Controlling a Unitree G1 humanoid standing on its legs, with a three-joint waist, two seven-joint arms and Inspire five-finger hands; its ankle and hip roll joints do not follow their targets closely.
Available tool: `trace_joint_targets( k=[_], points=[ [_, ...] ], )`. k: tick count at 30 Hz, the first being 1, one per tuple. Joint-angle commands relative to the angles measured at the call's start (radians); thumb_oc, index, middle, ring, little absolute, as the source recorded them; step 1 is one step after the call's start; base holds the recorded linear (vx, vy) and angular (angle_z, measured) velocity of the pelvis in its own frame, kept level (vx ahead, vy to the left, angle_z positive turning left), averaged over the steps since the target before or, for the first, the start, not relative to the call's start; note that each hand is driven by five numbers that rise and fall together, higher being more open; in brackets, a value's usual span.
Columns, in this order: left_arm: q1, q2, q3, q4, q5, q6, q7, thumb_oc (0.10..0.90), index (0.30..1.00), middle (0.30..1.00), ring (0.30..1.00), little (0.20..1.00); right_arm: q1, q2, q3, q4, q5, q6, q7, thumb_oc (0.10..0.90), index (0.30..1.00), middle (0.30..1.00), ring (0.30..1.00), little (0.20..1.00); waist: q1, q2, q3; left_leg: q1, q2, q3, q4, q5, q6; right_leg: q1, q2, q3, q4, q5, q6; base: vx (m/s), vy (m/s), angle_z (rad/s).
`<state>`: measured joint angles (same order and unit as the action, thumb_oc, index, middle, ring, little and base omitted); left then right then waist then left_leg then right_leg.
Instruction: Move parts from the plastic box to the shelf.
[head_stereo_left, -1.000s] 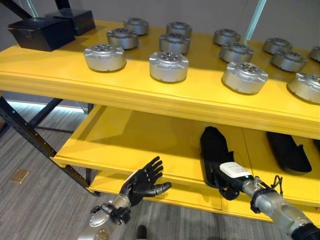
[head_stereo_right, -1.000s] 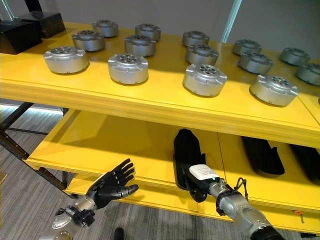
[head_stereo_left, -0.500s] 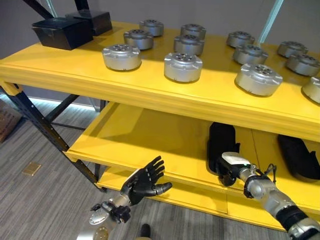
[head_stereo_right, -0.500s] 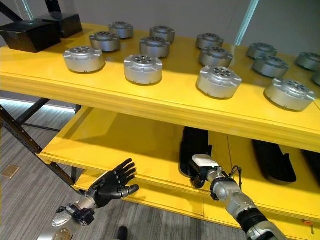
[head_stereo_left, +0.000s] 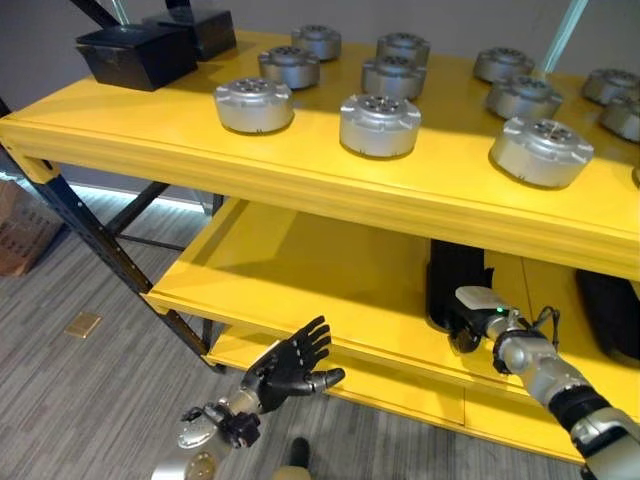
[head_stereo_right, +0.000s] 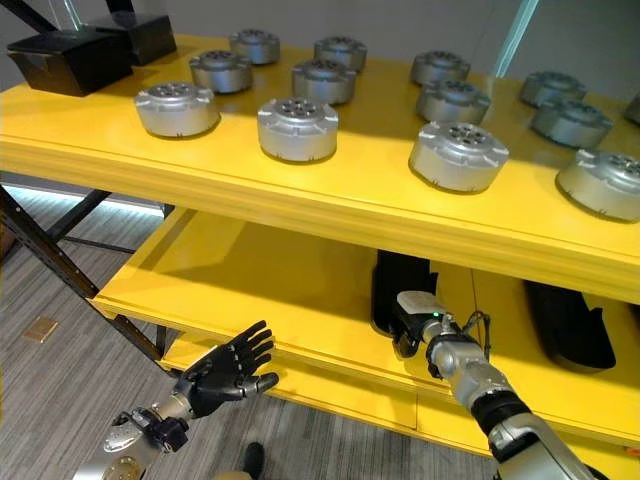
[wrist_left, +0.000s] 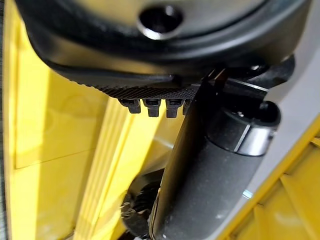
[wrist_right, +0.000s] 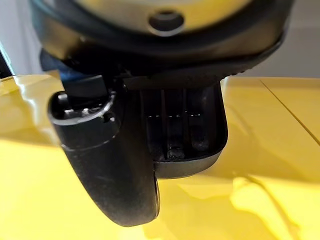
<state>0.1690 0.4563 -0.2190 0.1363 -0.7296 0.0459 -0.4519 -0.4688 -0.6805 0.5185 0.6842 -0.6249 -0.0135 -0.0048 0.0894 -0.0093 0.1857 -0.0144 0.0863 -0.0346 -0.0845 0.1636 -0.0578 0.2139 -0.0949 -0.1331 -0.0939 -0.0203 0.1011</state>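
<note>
Nearest us, our left hand (head_stereo_left: 290, 366) hangs spread and empty below the shelf's (head_stereo_left: 300, 170) front edge. Our right hand (head_stereo_left: 476, 318) grips a black object at the lower board. Parts (head_stereo_left: 380, 124) sit on top; we should turn back for the box.

The parts (head_stereo_left: 379, 124) look like matt, brushed silver metal. The shelf (head_stereo_left: 300, 180) is smooth, glossy yellow. The boxes (head_stereo_left: 135, 55) look like matt black plastic; the floor (head_stereo_left: 70, 400) is grey, wood-grained.
</note>
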Motion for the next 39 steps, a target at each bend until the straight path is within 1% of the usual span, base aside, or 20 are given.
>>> trace_joint_targets(
  k=[1, 3, 8, 10, 15, 18, 26, 32, 33, 34, 35, 36, 39],
  points=[
    [-0.121, 0.019, 0.034, -0.102, -0.018, -0.047, -0.052, 0.900, 1.000, 1.000, 1.000, 1.000, -0.115, -0.044, 0.053, 0.049, 0.012, 0.024, 0.007, 0.400, 0.300, 0.300, 0.300, 0.300, 0.035, -0.016, 0.013, 0.093, 0.018, 0.056, -0.003, -0.169, 0.002, -0.070, -0.001, -0.067, 0.059, -0.032, -0.023, 0.00, -0.032, 0.05],
    [-0.120, 0.022, 0.034, -0.106, -0.015, -0.044, -0.060, 0.900, 1.000, 1.000, 1.000, 1.000, -0.118, -0.047, 0.051, 0.069, 0.016, 0.031, 0.010, 0.400, 0.300, 0.300, 0.300, 0.300, 0.037, -0.015, 0.016, 0.093, 0.018, 0.054, -0.002, -0.168, 0.002, -0.071, -0.002, -0.068, 0.061, -0.032, -0.023, 0.00, -0.030, 0.06],
    [-0.113, 0.028, 0.030, -0.113, -0.013, -0.038, -0.065, 0.900, 1.000, 1.000, 1.000, 1.000, -0.121, -0.054, 0.041, 0.117, -0.012, 0.013, 0.017, 0.400, 0.300, 0.300, 0.300, 0.300, 0.039, -0.014, 0.021, 0.096, 0.019, 0.052, 0.000, -0.168, 0.003, -0.068, -0.002, -0.071, 0.065, -0.034, -0.024, 0.00, -0.012, 0.02],
    [-0.110, 0.027, 0.032, -0.114, -0.012, -0.034, -0.071, 0.900, 1.000, 1.000, 1.000, 1.000, -0.117, -0.057, 0.040, 0.119, -0.010, 0.020, 0.028, 0.400, 0.300, 0.300, 0.300, 0.300, 0.038, -0.013, 0.020, 0.099, 0.019, 0.053, 0.000, -0.168, 0.002, -0.066, -0.002, -0.071, 0.064, -0.034, -0.024, 0.00, 0.000, 0.00],
    [-0.108, 0.025, 0.030, -0.106, -0.007, -0.036, -0.079, 0.900, 1.000, 1.000, 1.000, 1.000, -0.099, -0.059, 0.027, 0.142, -0.029, 0.031, 0.047, 0.400, 0.300, 0.300, 0.300, 0.300, 0.031, -0.014, 0.018, 0.106, 0.023, 0.062, -0.001, -0.170, 0.003, -0.064, -0.003, -0.067, 0.064, -0.033, -0.022, 0.00, 0.000, 0.00],
    [-0.107, 0.024, 0.032, -0.103, -0.007, -0.036, -0.085, 0.900, 1.000, 1.000, 1.000, 1.000, -0.089, -0.062, 0.018, 0.156, -0.033, 0.027, 0.054, 0.400, 0.300, 0.300, 0.300, 0.300, 0.028, -0.014, 0.019, 0.111, 0.024, 0.065, -0.001, -0.171, 0.003, -0.061, -0.003, -0.065, 0.063, -0.033, -0.022, 0.00, 0.000, 0.00],
    [-0.098, 0.020, 0.037, -0.102, -0.002, -0.033, -0.090, 0.900, 1.000, 1.000, 1.000, 1.000, -0.043, -0.074, -0.008, 0.140, -0.057, 0.030, 0.056, 0.400, 0.300, 0.300, 0.300, 0.300, 0.015, -0.018, 0.014, 0.121, 0.028, 0.073, -0.003, -0.173, 0.003, -0.057, -0.001, -0.057, 0.064, -0.035, -0.022, 0.00, 0.000, 0.00],
    [-0.108, 0.018, 0.032, -0.097, -0.005, -0.031, -0.086, 0.900, 1.000, 1.000, 1.000, 1.000, -0.033, -0.081, -0.030, 0.161, -0.070, 0.030, 0.041, 0.400, 0.300, 0.300, 0.300, 0.300, 0.009, -0.017, 0.013, 0.121, 0.032, 0.077, -0.003, -0.174, 0.001, -0.058, -0.001, -0.052, 0.063, -0.036, -0.021, 0.00, 0.000, -0.01],
    [-0.110, 0.016, 0.032, -0.097, -0.002, -0.030, -0.086, 0.900, 1.000, 1.000, 1.000, 1.000, -0.034, -0.082, -0.031, 0.168, -0.069, 0.026, 0.034, 0.484, 0.418, 0.418, 0.418, 0.418, 0.009, -0.016, 0.013, 0.121, 0.031, 0.076, -0.003, -0.174, 0.001, -0.057, 0.000, -0.052, 0.062, -0.036, -0.022, 0.00, 0.000, 0.00],
    [-0.110, 0.016, 0.032, -0.097, -0.002, -0.030, -0.086, 0.900, 1.000, 1.000, 1.000, 1.000, -0.034, -0.082, -0.031, 0.168, -0.069, 0.026, 0.034, 0.484, 0.418, 0.418, 0.418, 0.418, 0.009, -0.016, 0.013, 0.121, 0.031, 0.076, -0.003, -0.174, 0.001, -0.057, 0.000, -0.052, 0.062, -0.036, -0.022, 0.00, 0.000, 0.00],
    [-0.110, 0.017, 0.030, -0.098, -0.004, -0.030, -0.083, 0.900, 1.000, 1.000, 1.000, 1.000, -0.034, -0.085, -0.032, 0.166, -0.065, 0.025, 0.027, 0.743, 0.780, 0.780, 0.780, 0.780, 0.008, -0.016, 0.014, 0.121, 0.032, 0.076, -0.003, -0.175, 0.001, -0.057, 0.000, -0.052, 0.061, -0.035, -0.022, 0.00, 0.000, 0.00],
    [-0.109, 0.018, 0.030, -0.097, -0.005, -0.031, -0.083, 0.900, 1.000, 1.000, 1.000, 1.000, -0.035, -0.086, -0.031, 0.166, -0.063, 0.029, 0.024, 0.900, 1.000, 1.000, 1.000, 1.000, 0.008, -0.016, 0.014, 0.122, 0.032, 0.076, -0.003, -0.175, 0.000, -0.056, 0.000, -0.052, 0.061, -0.035, -0.021, 0.00, 0.000, 0.00],
    [-0.107, 0.017, 0.030, -0.097, -0.005, -0.032, -0.085, 0.900, 1.000, 1.000, 1.000, 1.000, -0.033, -0.088, -0.038, 0.159, -0.063, 0.038, 0.017, 0.900, 1.000, 1.000, 1.000, 1.000, 0.006, -0.016, 0.014, 0.123, 0.033, 0.077, -0.003, -0.175, 0.000, -0.056, 0.000, -0.053, 0.060, -0.035, -0.021, 0.00, 0.000, 0.00]
  ],
)
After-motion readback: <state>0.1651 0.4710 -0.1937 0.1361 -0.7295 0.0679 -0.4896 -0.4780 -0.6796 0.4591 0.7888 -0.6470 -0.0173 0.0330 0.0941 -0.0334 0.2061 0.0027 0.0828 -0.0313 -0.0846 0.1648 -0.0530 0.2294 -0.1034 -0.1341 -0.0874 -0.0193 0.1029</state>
